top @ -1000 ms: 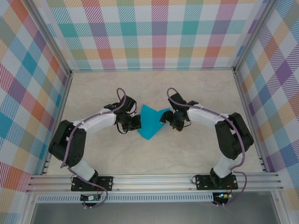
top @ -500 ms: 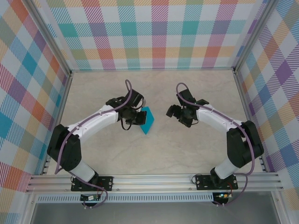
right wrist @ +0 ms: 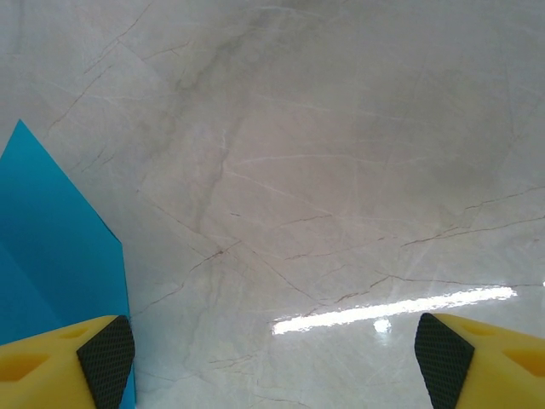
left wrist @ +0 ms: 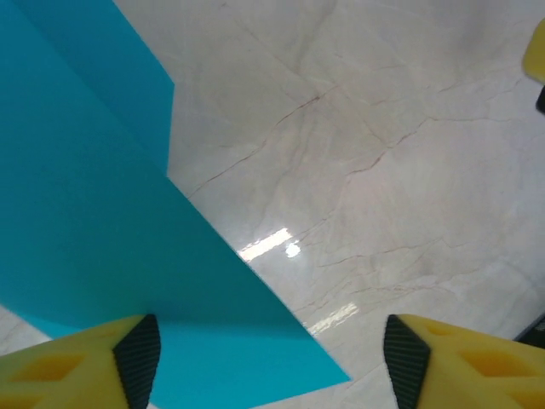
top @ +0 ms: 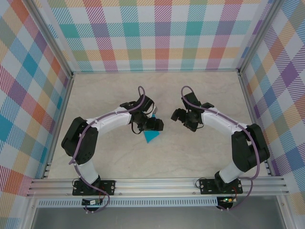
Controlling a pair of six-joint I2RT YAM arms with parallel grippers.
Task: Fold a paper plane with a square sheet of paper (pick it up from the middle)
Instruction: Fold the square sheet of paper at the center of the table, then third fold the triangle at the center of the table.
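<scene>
The teal-blue sheet of paper (top: 152, 137) lies folded into a pointed, layered shape on the marble table, its tip toward the near edge. My left gripper (top: 153, 126) hovers over its far end with jaws open. In the left wrist view the paper (left wrist: 102, 256) fills the left side and reaches under the left fingertip (left wrist: 138, 362). Nothing is clamped between the left gripper's (left wrist: 271, 362) pads. My right gripper (top: 177, 115) stands open to the right, apart from the paper. In the right wrist view the right gripper (right wrist: 274, 358) is over bare table, and the paper's edge (right wrist: 51, 256) shows at the left.
The marble tabletop (top: 200, 152) is ringed by checked walls and metal corner posts (top: 243, 81). An aluminium rail (top: 157, 186) carrying both arm bases runs along the near edge.
The left gripper has swung right with the folded paper and opened, releasing it onto the table. The right gripper opened wider and pulled back right.
</scene>
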